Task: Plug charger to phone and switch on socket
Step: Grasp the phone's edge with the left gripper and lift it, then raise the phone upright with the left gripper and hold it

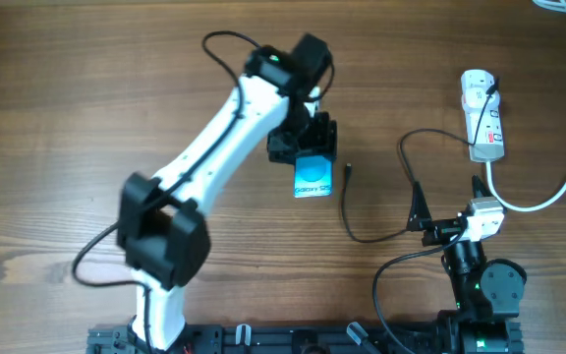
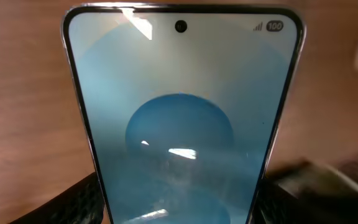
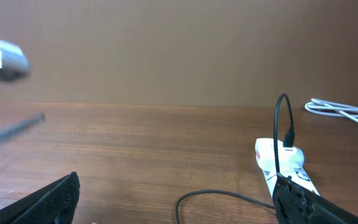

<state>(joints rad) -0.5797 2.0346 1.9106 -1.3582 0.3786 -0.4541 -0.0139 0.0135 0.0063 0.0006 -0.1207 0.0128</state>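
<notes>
The phone (image 1: 313, 178) is held above the table with its blue screen up. My left gripper (image 1: 303, 147) is over its far end, a finger on each long side; in the left wrist view the phone (image 2: 180, 124) fills the frame between the two black fingers. The charger cable (image 1: 362, 234) runs from the socket (image 1: 483, 116) in a loop to its plug tip (image 1: 348, 169), which lies just right of the phone. My right gripper (image 1: 440, 221) is open and empty near the front right. The right wrist view shows the socket (image 3: 281, 158) and the cable (image 3: 216, 194).
A thick white cable (image 1: 558, 177) curves from the socket to the right edge and back corner. It also shows in the right wrist view (image 3: 344, 111). The right arm base (image 1: 484, 285) stands at the front edge.
</notes>
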